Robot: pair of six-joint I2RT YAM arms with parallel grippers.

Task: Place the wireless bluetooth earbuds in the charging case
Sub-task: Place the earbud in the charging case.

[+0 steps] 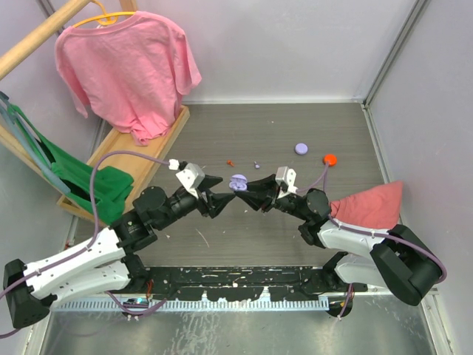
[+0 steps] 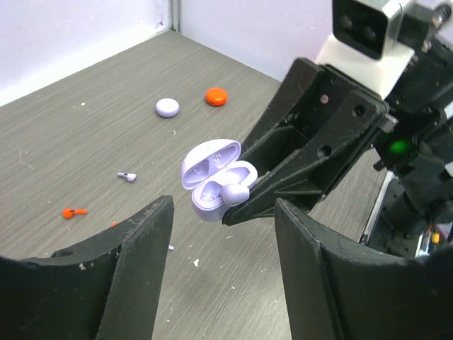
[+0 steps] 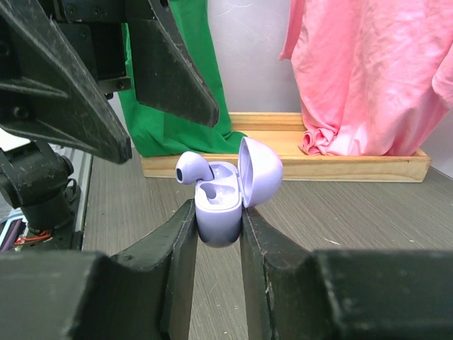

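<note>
The charging case [image 3: 221, 195] is a small lilac shell with its lid [image 3: 260, 170] open. My right gripper [image 3: 218, 223] is shut on its base and holds it above the table. One lilac earbud [image 3: 192, 168] sits partly in the case's left slot, its head sticking up. The case also shows in the left wrist view [image 2: 212, 180] and the top view [image 1: 238, 183]. My left gripper [image 2: 223, 212] is open and empty, just short of the case, facing the right gripper [image 1: 245, 187]. A second small lilac earbud [image 2: 127, 176] lies on the table further back.
A lilac disc [image 1: 301, 149] and an orange disc [image 1: 329, 158] lie at the back right. A tiny red piece [image 1: 230, 162] lies behind the grippers. A wooden rack [image 1: 140, 159] with pink and green shirts stands at the left. A red cloth [image 1: 369, 203] lies behind the right arm.
</note>
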